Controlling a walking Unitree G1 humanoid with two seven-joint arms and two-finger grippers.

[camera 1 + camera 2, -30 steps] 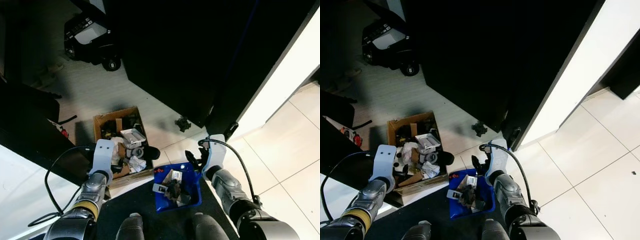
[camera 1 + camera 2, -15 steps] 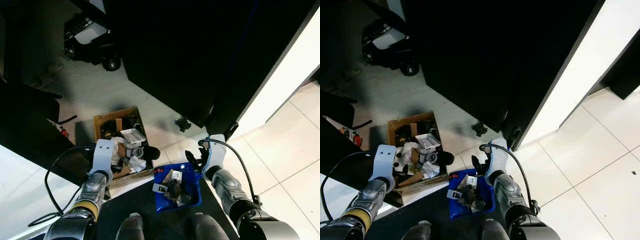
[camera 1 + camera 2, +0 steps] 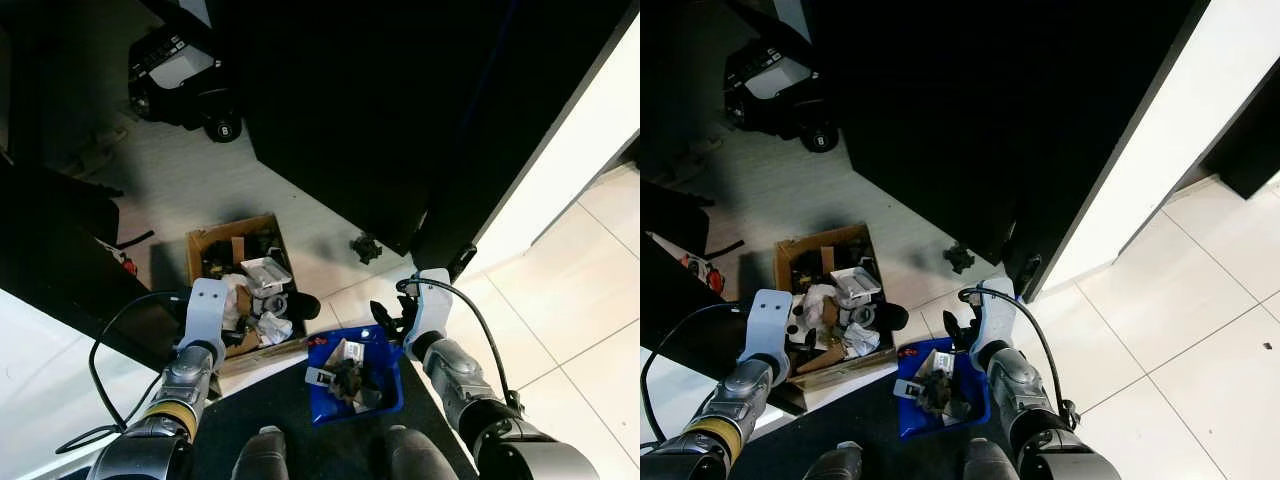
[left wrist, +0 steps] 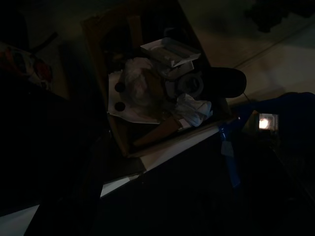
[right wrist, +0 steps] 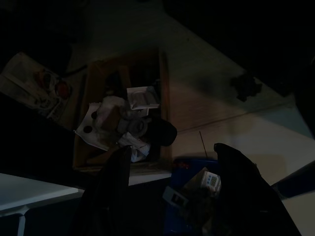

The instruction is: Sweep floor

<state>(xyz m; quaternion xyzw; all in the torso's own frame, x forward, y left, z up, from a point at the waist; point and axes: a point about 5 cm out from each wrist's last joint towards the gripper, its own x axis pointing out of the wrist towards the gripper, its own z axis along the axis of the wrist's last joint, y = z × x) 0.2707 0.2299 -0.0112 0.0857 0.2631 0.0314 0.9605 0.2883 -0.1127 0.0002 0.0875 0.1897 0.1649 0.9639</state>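
Right gripper (image 3: 385, 322), fingers apart per the wrist view, hovers well above the blue dustpan (image 3: 385, 385), which is on the floor just before the robot's feet w/ swept scraps in it; left gripper state cannot be told. Step in hand looks like emptying: next move calls for lifting the pan level and tipping it into the cardboard box (image 3: 200, 243) beside it, already heaped w/ rubbish. One small dark bit (image 3: 365, 247) is unswept by the dark cabinet (image 3: 380, 120).

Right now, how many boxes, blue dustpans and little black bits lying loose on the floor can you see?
Cardboard box full of rubbish: 1
Blue dustpan holding swept-up bits: 1
Small black bit on the floor by the dark panel: 1
Total: 3
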